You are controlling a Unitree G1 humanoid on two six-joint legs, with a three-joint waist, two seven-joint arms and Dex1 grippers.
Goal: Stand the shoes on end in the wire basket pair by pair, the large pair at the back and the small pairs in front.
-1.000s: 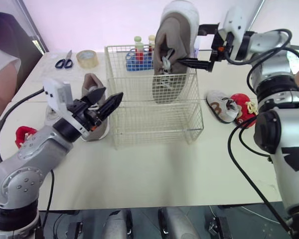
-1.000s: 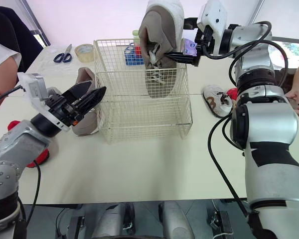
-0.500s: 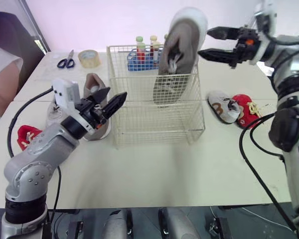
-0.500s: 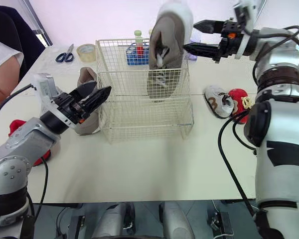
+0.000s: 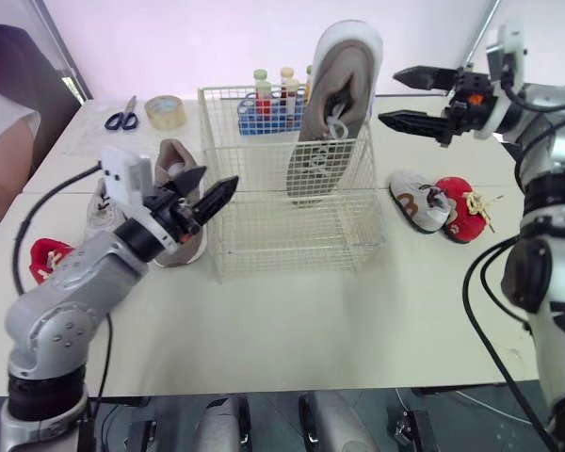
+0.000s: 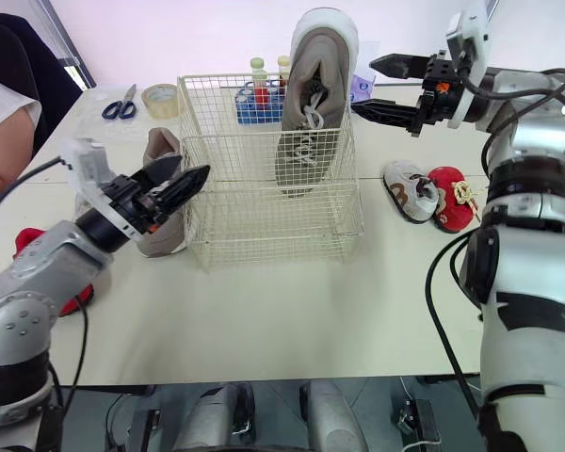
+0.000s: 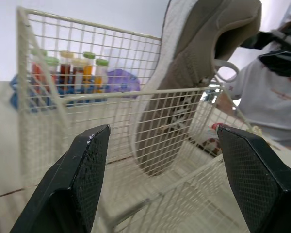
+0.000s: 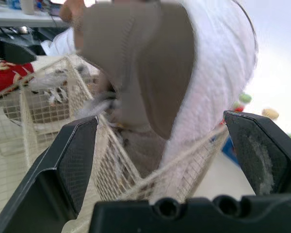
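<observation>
The wire basket [image 5: 292, 221] stands mid-table. One large taupe shoe [image 5: 334, 104] stands on end in its back right corner, toe down, leaning on the rim. My right gripper [image 5: 389, 96] hangs open just right of that shoe's top, not touching it. The other large taupe shoe [image 5: 174, 202] lies on the table left of the basket. My left gripper [image 5: 217, 179] is open above it, pointing at the basket's left wall. A small white shoe [image 5: 416, 200] and a small red shoe [image 5: 461, 209] lie right of the basket. Another small red shoe [image 5: 47, 256] lies at far left.
Behind the basket stands a blue rack of small bottles [image 5: 264, 99]. A tape roll [image 5: 165, 111] and scissors [image 5: 122, 119] lie at the back left. A person [image 5: 5, 141] sits at the table's left end. A pale small shoe [image 5: 99, 209] lies behind my left arm.
My right gripper has drawn back to the right, away from the large shoe. The shoe stays standing in the basket. My left gripper has hardly moved.
</observation>
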